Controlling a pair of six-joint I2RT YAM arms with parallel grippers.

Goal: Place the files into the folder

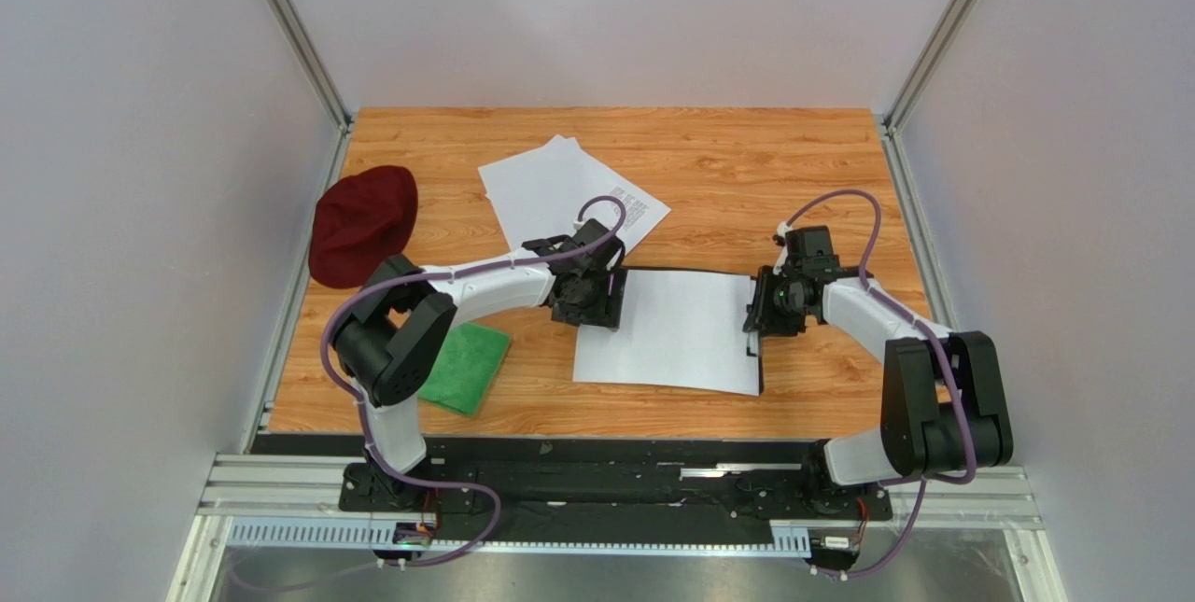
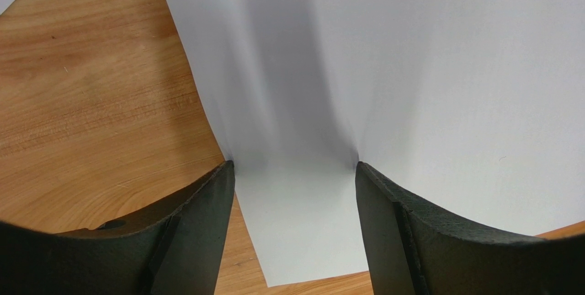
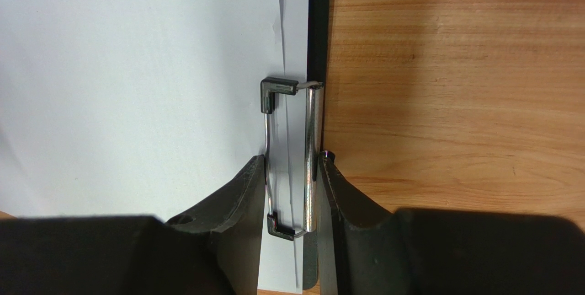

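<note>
Arms both bent inward, low: left claw (image 2: 295,169) released over sheet (image 2: 426,68); right claw (image 3: 292,162) clamping folder clip (image 3: 312,127).

A white paper sheet (image 1: 673,336) lies flat on the thin black plastic folder (image 3: 318,27), only its right edge, far edge and wire clip (image 3: 312,151) showing; more white sheets (image 1: 561,189) fan out behind-left.

- Wooden table (image 1: 786,168), light plank grain.
- Dark red hat (image 1: 362,221): far left edge.
- Green cloth (image 1: 467,367): near left, flat.
- Loose white sheets (image 1: 554,182): far centre, overlapping.
- Black folder (image 3: 318,20): centre, covered by a white sheet (image 1: 680,329); only its right and far edges show.
</note>
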